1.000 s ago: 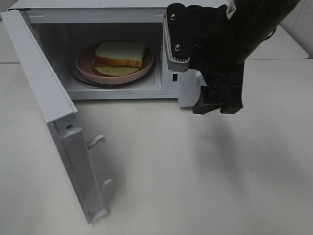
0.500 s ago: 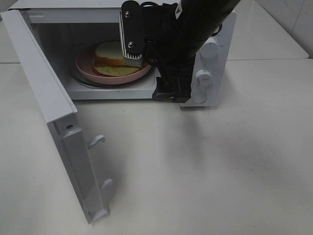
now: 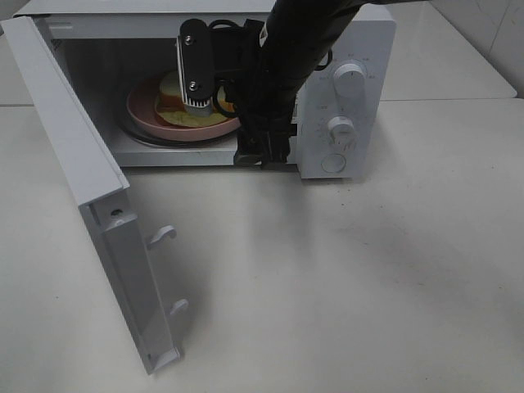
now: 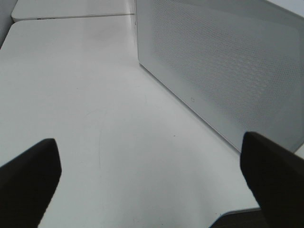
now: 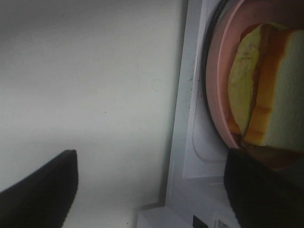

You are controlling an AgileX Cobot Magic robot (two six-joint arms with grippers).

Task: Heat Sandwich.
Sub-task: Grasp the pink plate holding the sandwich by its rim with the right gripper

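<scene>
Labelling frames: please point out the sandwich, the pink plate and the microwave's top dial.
sandwich (image 5: pixel 287 90): right wrist view, white bread face.
pink plate (image 3: pixel 141 110): exterior high view, left rim.
top dial (image 3: pixel 350 75): exterior high view, knob centre.

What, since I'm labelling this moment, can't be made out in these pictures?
- Exterior high: the right arm and right tool cover most of the sandwich and part of the pink plate.
- Right wrist: the frame edge cuts off the sandwich's far end.
- Exterior high: markings around the microwave dials are too small to read.
- Left wrist: only the tips of the left tool show; its arm lies outside the exterior high view.
</scene>
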